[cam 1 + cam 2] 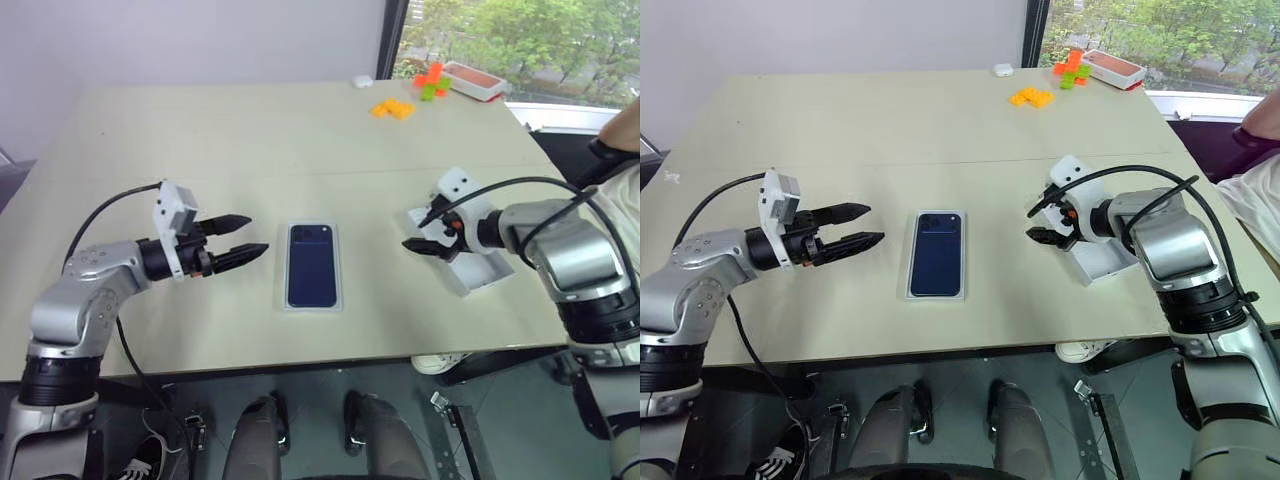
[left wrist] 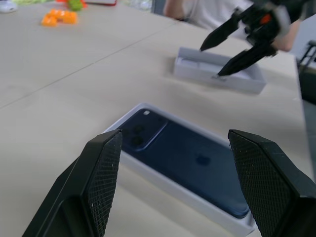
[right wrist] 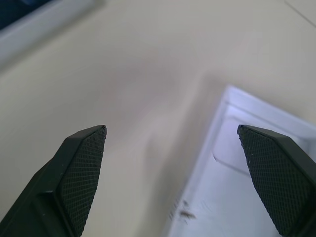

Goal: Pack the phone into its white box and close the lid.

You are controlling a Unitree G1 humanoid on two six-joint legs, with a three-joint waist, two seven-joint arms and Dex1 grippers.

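Looking at the white box [image 1: 281,290] in the middle of the worktop [image 1: 300,130], you see the phone [image 1: 311,265] already lying flat inside it, back side up. So the packing part seems done; the closing is left. The lid [image 1: 478,272] rests inside-up on the worktop, well apart from the box on its right. Your right hand [image 1: 424,232] hovers over the lid's far end, open and empty. Your left hand [image 1: 238,238] waits just left of the box, also open, holding nothing.

Navy phone [image 1: 311,265], white box [image 1: 283,296], orange blocks [image 1: 392,109].
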